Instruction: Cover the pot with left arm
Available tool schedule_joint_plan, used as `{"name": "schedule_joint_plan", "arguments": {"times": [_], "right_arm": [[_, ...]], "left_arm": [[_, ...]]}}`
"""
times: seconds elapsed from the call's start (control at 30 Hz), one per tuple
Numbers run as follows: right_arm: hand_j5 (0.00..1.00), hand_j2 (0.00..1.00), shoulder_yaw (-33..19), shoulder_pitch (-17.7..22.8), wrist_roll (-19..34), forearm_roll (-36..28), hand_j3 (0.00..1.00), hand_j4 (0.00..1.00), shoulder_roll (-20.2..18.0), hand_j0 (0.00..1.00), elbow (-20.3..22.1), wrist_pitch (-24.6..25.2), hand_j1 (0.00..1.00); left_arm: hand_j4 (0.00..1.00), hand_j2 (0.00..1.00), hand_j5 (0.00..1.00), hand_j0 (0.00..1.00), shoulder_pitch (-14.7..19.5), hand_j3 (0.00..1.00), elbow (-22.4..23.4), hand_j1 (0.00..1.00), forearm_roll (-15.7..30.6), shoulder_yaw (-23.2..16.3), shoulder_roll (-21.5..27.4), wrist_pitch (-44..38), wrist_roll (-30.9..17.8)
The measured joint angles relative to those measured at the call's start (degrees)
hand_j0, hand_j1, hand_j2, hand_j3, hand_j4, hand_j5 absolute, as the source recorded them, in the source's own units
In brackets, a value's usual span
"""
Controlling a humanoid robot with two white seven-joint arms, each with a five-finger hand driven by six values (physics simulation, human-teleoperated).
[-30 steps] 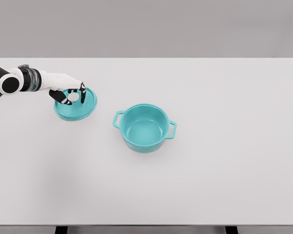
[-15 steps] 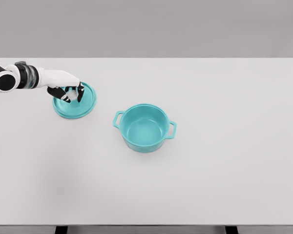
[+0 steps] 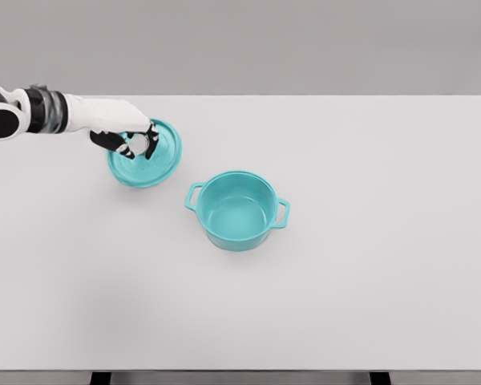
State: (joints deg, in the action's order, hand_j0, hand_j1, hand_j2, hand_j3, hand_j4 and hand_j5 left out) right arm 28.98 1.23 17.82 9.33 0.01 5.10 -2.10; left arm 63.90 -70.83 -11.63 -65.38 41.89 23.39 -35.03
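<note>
Pinching the knob, the left hand (image 3: 132, 138) is seen on the lid (image 3: 145, 154), left of the uncovered pot (image 3: 237, 210).

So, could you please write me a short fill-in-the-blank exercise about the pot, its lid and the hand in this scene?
1. The teal lid is held by the ___ hand.
2. The lid is to the picture's ___ of the teal pot.
3. The pot has no cover, so its inside is ___.
4. Both stand out against the ___ table.

Missing words: left; left; visible; white
</note>
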Motion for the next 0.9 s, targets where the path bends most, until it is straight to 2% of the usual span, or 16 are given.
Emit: {"name": "schedule_joint_plan", "arguments": {"times": [0.43,0.77,0.9], "right_arm": [[1.0,1.0,0.0,0.0,0.0,0.0,1.0,1.0,0.0,1.0,0.0,0.0,1.0],[1.0,1.0,0.0,0.0,0.0,0.0,1.0,1.0,0.0,1.0,0.0,0.0,1.0],[1.0,1.0,0.0,0.0,0.0,0.0,1.0,1.0,0.0,1.0,0.0,0.0,1.0]], "left_arm": [[0.37,0.37,0.37,0.37,3.7,0.37,-8.9,0.37,6.4,0.0,0.8,-0.2,0.0],[0.38,0.38,0.38,0.38,3.8,0.38,-21.0,0.38,10.3,-0.2,3.1,-0.4,0.0],[0.38,0.38,0.38,0.38,3.3,0.38,-22.9,0.38,10.9,-1.0,3.1,-1.3,0.0]]}}
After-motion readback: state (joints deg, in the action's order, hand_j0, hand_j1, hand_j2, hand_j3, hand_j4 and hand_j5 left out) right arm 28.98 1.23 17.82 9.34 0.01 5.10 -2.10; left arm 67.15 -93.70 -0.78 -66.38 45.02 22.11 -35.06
